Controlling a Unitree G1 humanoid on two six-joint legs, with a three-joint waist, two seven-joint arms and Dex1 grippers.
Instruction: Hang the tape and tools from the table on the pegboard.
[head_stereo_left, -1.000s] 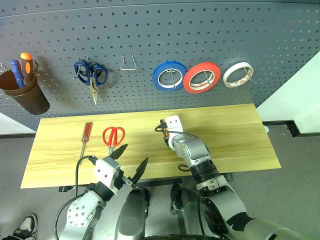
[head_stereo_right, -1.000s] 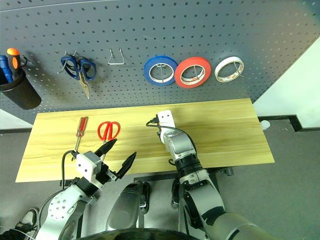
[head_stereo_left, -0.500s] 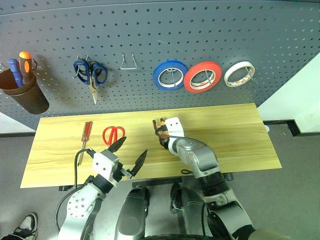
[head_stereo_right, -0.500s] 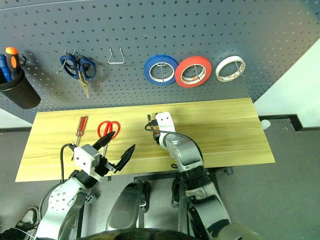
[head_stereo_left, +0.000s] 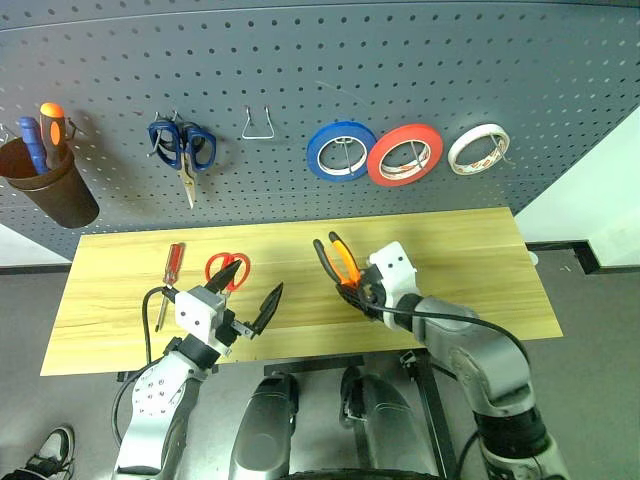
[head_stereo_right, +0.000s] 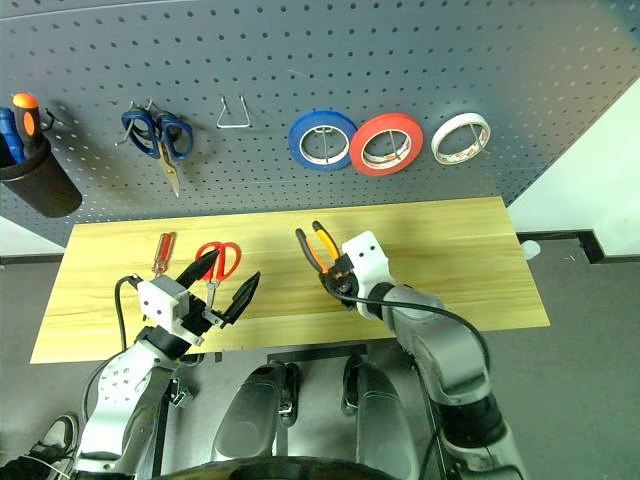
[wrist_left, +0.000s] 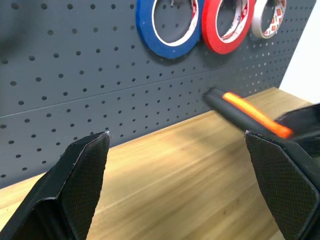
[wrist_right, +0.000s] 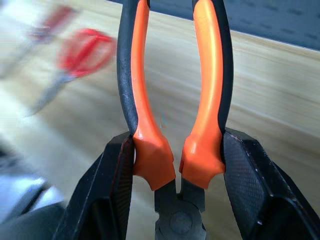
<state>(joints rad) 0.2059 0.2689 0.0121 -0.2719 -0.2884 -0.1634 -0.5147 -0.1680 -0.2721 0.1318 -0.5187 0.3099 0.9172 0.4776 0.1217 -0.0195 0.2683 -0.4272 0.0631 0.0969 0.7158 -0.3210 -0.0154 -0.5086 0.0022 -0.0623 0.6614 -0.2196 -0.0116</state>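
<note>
The grey pegboard (head_stereo_left: 300, 60) carries the thin red tape ring (head_stereo_left: 404, 154) above the bench (head_stereo_left: 470, 270); over the bench the right gripper (head_stereo_left: 352, 290) clamps orange-and-black pliers (head_stereo_left: 338, 258); the left gripper (head_stereo_left: 255, 290) has wide, empty jaws beside red scissors (head_stereo_left: 224, 268); a slim screwdriver (head_stereo_left: 171, 268) lies left of them.

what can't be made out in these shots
- Pliers: the working tip is hidden in the head views behind the right gripper, and cut off by the frame edge in the right wrist view.
- Red-handled scissors: blades partly covered by the left gripper in the head views; blurred in the right wrist view.
- Brown cup: the screwdriver shafts are hidden inside it.
</note>
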